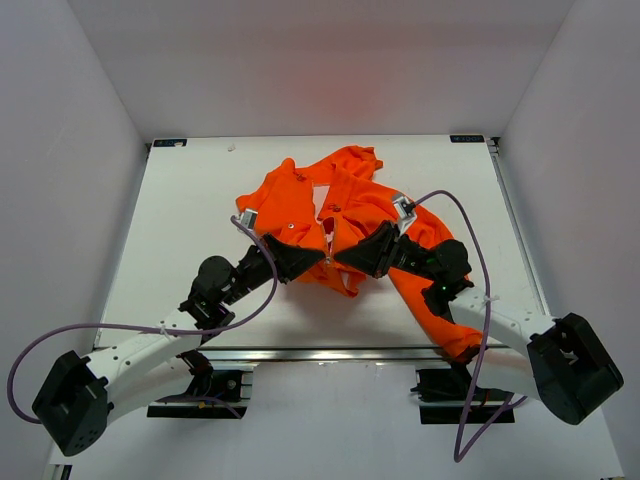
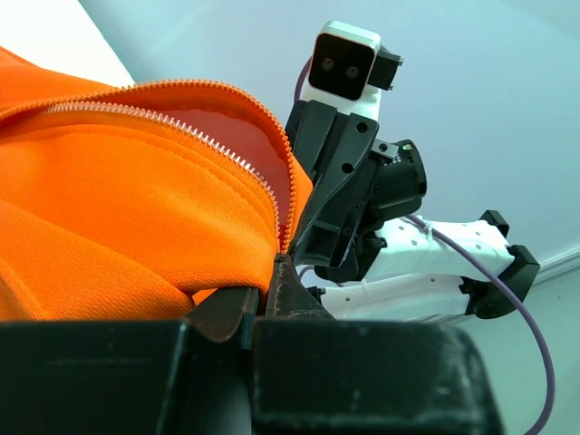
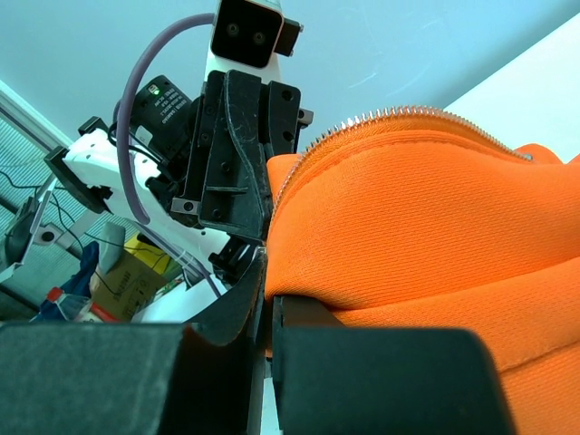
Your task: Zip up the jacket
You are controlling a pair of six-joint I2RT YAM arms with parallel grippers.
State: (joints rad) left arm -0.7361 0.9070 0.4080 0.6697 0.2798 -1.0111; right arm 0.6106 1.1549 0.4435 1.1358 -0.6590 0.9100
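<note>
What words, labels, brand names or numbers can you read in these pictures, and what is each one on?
No text can be read anywhere.
The white patch in the jacket opening: too small to show print.
The black tags at the far corners of the table: too small.
The yellow box and the bottle behind the arm in the right wrist view: blurred.

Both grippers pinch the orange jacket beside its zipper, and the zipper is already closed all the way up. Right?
Not quite. The left gripper and right gripper do pinch the jacket, but its zipper is open: the left wrist view shows the two rows of teeth spread apart.
</note>
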